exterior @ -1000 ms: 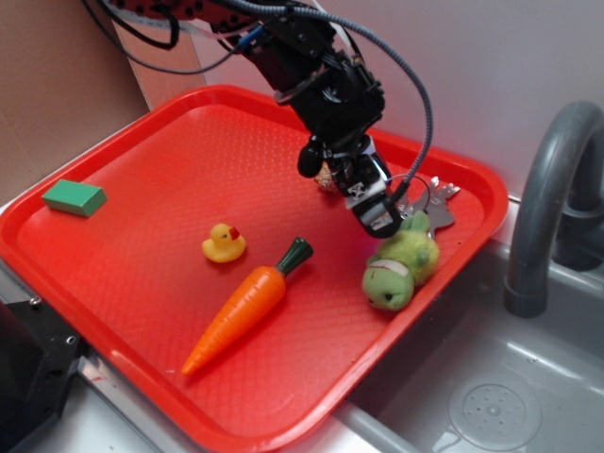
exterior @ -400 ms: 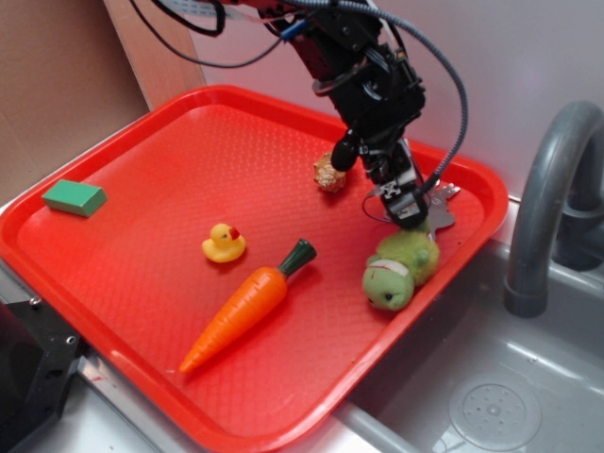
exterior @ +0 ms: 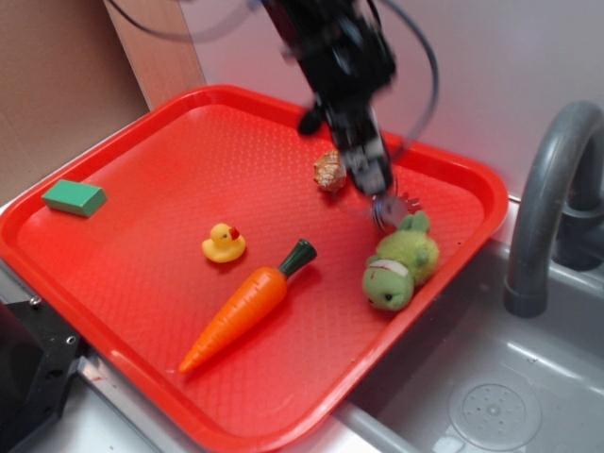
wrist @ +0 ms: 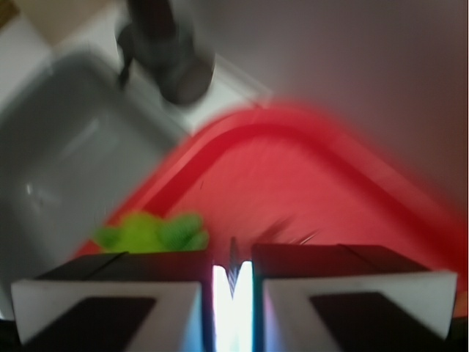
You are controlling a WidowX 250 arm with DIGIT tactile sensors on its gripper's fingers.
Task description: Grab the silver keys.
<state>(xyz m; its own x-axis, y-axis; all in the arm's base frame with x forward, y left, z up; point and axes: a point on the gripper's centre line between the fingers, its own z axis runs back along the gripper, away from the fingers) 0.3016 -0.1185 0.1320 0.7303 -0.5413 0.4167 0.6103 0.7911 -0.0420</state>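
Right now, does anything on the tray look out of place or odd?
Only the keys: they dangle blurred under the gripper, off the tray, beside the green plush toy. Everything else lies flat and apart.

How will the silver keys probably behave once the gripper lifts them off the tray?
The keys will probably dangle and swing: they already look blurred below the gripper. Flat metal on a thin ring could slip, since the nearly shut gripper pinches only a sliver.

Soft, even light is falling everywhere. My claw [exterior: 377,193] is smearing with motion blur outside, while my wrist view is blurring throughout, glare glowing between my fingers [wrist: 110,297].
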